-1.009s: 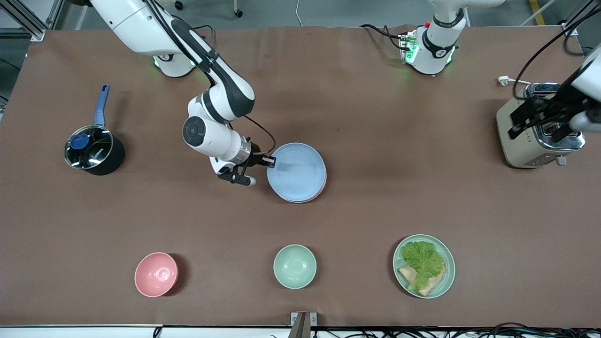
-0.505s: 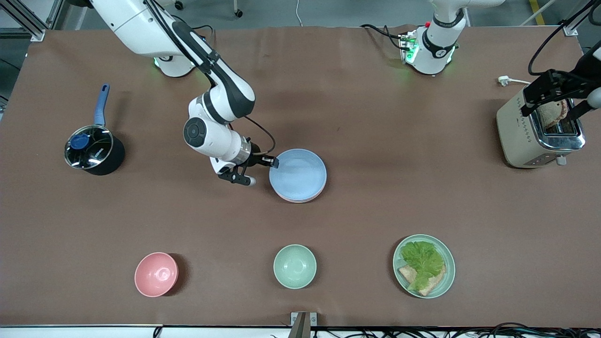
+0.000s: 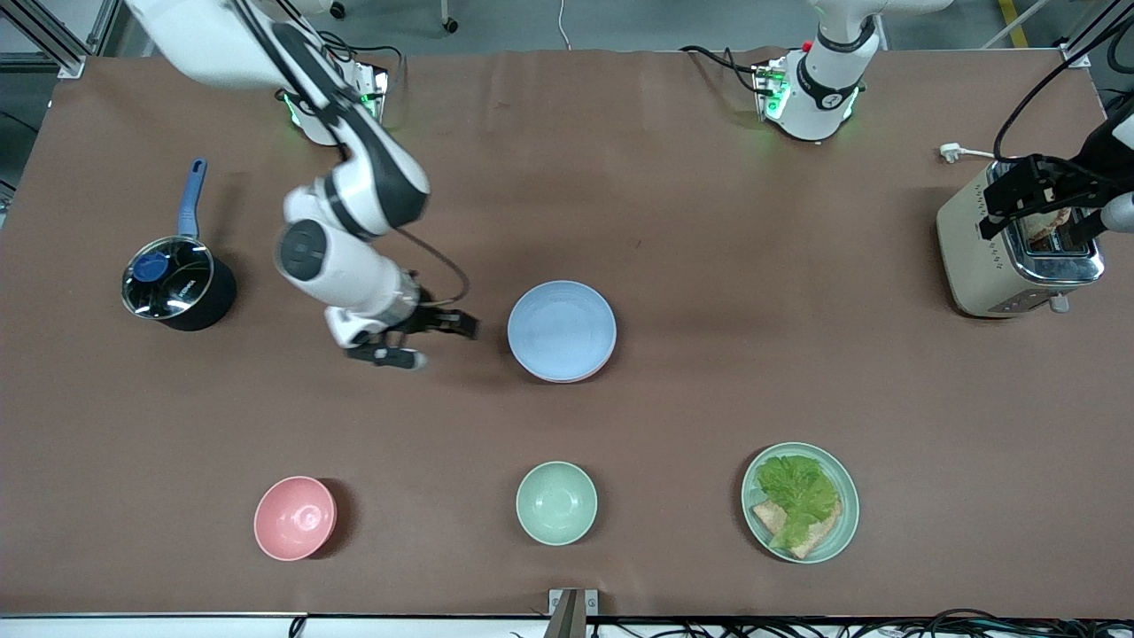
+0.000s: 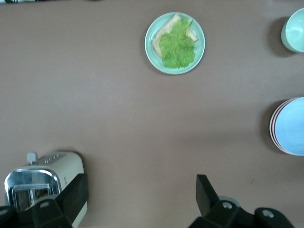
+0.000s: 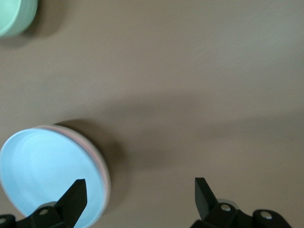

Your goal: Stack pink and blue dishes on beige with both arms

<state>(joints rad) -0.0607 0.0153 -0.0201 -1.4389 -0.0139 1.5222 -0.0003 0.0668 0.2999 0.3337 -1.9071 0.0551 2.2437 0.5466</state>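
Observation:
The pale blue plate (image 3: 562,330) lies on top of a stack at the table's middle. A thin rim of the pink plate (image 3: 592,375) shows under it. The beige plate's rim shows at the bottom. My right gripper (image 3: 440,344) hangs open and empty beside the stack, toward the right arm's end of the table. In the right wrist view the blue plate (image 5: 47,171) and the pink rim (image 5: 106,178) sit beside one fingertip of the right gripper (image 5: 140,192). My left gripper (image 3: 1028,230) is open over the toaster (image 3: 1019,248), holding nothing. The left wrist view shows the left gripper (image 4: 141,190) well apart from the blue plate (image 4: 292,126).
A pink bowl (image 3: 295,517), a mint bowl (image 3: 556,502) and a mint-green plate with lettuce and bread (image 3: 800,501) line the edge nearest the front camera. A lidded pot (image 3: 173,283) stands at the right arm's end.
My right gripper has let go of the blue plate and drawn away toward the right arm's end. The blue plate has settled flat on the stack. The left gripper shifted slightly over the toaster.

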